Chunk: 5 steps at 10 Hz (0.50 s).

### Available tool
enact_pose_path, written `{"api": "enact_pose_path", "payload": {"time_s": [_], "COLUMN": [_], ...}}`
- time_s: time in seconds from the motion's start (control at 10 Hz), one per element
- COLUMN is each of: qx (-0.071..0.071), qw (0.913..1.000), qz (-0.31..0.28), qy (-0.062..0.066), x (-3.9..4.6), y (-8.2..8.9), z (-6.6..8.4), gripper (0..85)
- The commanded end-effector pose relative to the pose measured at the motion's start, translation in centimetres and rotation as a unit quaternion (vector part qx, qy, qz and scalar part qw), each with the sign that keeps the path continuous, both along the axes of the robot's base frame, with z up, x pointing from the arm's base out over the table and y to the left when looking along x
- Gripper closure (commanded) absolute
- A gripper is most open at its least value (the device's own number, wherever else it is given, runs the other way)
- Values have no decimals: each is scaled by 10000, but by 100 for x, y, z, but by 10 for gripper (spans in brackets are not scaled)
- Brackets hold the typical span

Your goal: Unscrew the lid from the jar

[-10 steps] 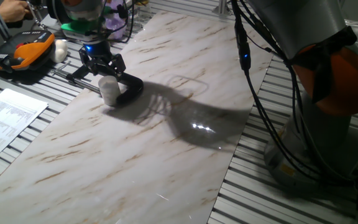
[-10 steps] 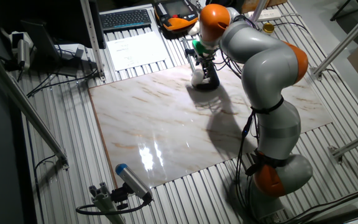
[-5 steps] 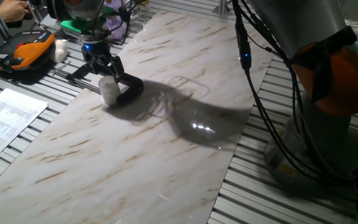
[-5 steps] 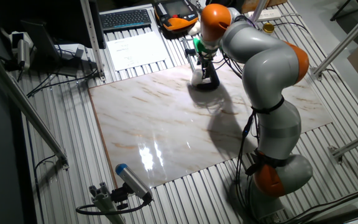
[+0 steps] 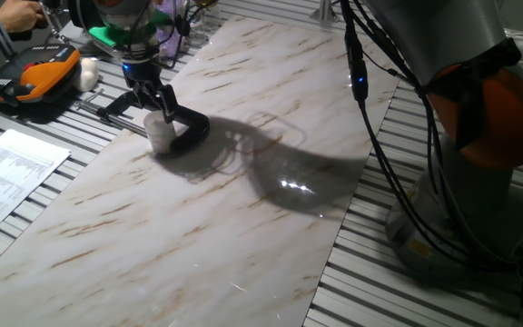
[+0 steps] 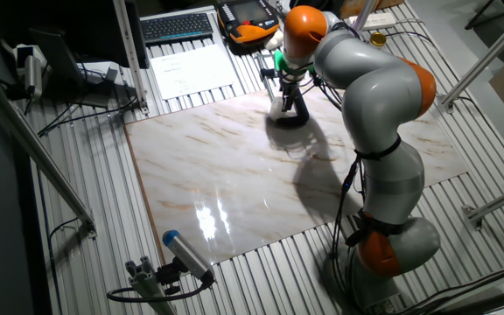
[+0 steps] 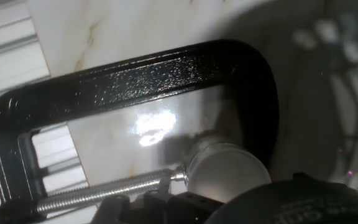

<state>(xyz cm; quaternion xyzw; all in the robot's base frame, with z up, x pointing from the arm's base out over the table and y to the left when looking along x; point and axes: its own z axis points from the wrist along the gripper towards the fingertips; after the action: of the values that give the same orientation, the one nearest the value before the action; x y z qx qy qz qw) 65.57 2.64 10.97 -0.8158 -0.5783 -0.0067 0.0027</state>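
Note:
The small whitish jar [image 5: 161,136] stands on the marble board [image 5: 243,209], held in a black C-clamp [image 5: 192,132] near the board's far left edge. My gripper [image 5: 157,113] comes straight down onto the jar's top, its fingers open around the lid [image 7: 222,168]. In the hand view the lid is a pale round disc beside the clamp's screw [image 7: 104,193], framed by the clamp [image 7: 166,74], and dark blurred fingers [image 7: 291,199] cover the bottom edge. In the other fixed view the gripper [image 6: 285,98] hides only part of the jar [image 6: 278,108].
An orange and black pendant [image 5: 30,77] and a white rounded lump [image 5: 87,73] lie left of the board on the slatted table. A printed sheet [image 5: 7,173] lies nearer. A person's hand [image 5: 7,16] shows at the top left. The arm's base [image 5: 479,154] stands right.
The hand has turned about its vertical axis over the jar: the fingers looked spread wide a second ago and now look narrow, edge-on. Jar and clamp stay put.

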Motion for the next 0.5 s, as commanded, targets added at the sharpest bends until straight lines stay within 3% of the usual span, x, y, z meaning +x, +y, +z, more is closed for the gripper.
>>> {"api": "enact_pose_path", "payload": {"time_s": [0.0,0.4], "qx": [2,41], "qw": [9964,9974], "qz": [-848,-726], "qy": [8,-18], "x": [-3,2], "y": [2,8], "z": [-5,-43], "gripper": [0,0]}}
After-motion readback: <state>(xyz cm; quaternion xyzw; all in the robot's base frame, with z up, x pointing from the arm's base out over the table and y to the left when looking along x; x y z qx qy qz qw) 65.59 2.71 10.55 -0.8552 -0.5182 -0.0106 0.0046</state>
